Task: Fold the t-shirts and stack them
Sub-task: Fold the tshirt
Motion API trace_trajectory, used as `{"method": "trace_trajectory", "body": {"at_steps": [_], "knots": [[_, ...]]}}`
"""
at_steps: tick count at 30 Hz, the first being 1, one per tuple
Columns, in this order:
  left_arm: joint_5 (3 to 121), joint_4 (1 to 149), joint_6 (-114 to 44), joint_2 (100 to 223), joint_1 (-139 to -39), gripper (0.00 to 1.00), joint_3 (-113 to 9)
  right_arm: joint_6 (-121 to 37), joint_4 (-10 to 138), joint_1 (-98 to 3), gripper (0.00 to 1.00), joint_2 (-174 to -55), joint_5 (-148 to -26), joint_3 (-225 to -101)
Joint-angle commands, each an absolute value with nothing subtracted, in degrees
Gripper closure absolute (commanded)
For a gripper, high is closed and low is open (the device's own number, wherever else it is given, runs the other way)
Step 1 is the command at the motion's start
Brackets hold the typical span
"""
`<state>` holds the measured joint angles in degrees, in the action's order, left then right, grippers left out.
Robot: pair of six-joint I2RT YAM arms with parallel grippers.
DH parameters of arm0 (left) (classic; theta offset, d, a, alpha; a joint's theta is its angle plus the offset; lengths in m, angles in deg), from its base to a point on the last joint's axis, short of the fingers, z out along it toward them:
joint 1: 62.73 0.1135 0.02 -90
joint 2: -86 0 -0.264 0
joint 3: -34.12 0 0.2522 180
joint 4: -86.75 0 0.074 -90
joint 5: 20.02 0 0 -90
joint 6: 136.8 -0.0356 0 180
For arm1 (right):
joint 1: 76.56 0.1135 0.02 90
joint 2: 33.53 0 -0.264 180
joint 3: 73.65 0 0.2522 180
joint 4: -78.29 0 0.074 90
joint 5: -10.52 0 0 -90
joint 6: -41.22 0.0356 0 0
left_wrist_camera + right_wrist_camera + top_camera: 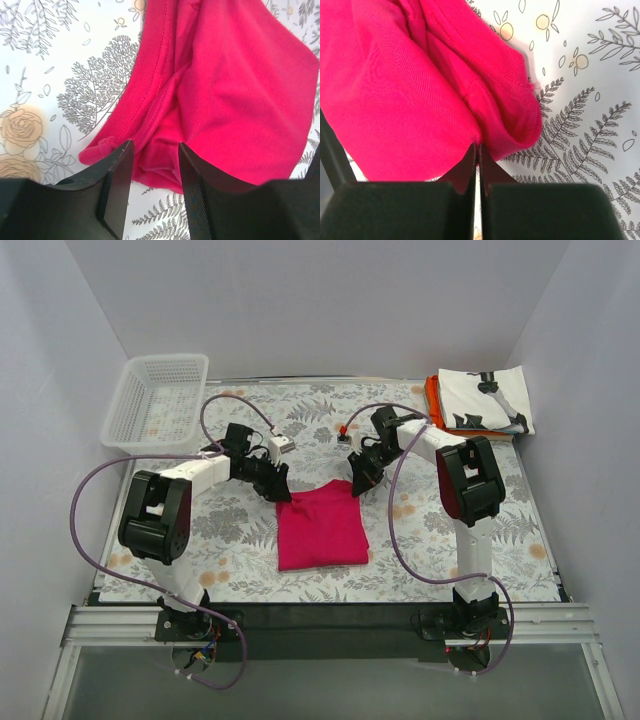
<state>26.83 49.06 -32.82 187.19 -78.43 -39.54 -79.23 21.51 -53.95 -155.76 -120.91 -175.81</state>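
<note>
One crimson-pink t-shirt point(322, 525), one white printed t-shirt point(485, 400) and one orange t-shirt point(431, 398) make three. One basket point(155, 400). Two grippers: left gripper point(280, 486), right gripper point(360, 480).

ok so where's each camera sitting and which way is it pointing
Top external: above and behind the arms, looking down on the floral table; both arms, left gripper and right gripper show, plus white mesh basket and folded t-shirt stack.
Left wrist: on the left arm, looking past its open fingers at the crimson-pink t-shirt.
Right wrist: on the right arm, looking past its fingers, shut on a corner of that shirt.
Shared: all three show that shirt on the floral table.
</note>
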Motion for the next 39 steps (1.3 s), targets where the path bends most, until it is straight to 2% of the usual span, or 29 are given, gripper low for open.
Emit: {"method": "trace_trajectory", "body": {"at_steps": [1,9,14,18,19,20,26,31,39], "knots": [[22.4,45.2,-34.6,184.4,-77.6,0.61,-42.4,-80.6,19.3,-54.2,0.99,-153.1,-121.5,-176.9],[20.4,43.3,-36.1,183.2,-77.7,0.61,-42.0,-80.5,18.8,-54.2,0.99,-152.6,-122.2,-177.6],[24.8,45.0,-35.3,184.4,-77.8,0.60,-41.6,-80.5,18.7,-54.1,0.99,-153.0,-122.4,-177.8],[27.8,48.5,-32.7,186.9,-77.0,0.55,-41.7,-80.5,18.7,-54.2,0.99,-153.2,-122.6,-177.8],[27.6,48.7,-32.3,187.6,-76.9,0.49,-42.7,-80.4,18.6,-54.1,0.99,-153.3,-122.6,-177.9],[27.1,48.6,-31.9,189.0,-76.7,0.49,-43.5,-80.5,18.6,-54.2,0.99,-153.4,-122.7,-177.9],[22.5,46.9,-32.7,187.3,-76.4,0.49,-44.3,-80.5,18.5,-54.1,0.99,-153.2,-122.6,-177.8],[20.8,46.5,-31.9,182.2,-76.4,0.53,-43.0,-80.5,18.4,-54.1,0.99,-152.4,-123.2,-177.5],[23.0,46.3,-32.1,182.2,-76.6,0.54,-41.3,-80.7,18.2,-54.2,0.99,-151.6,-123.3,-176.8]]}}
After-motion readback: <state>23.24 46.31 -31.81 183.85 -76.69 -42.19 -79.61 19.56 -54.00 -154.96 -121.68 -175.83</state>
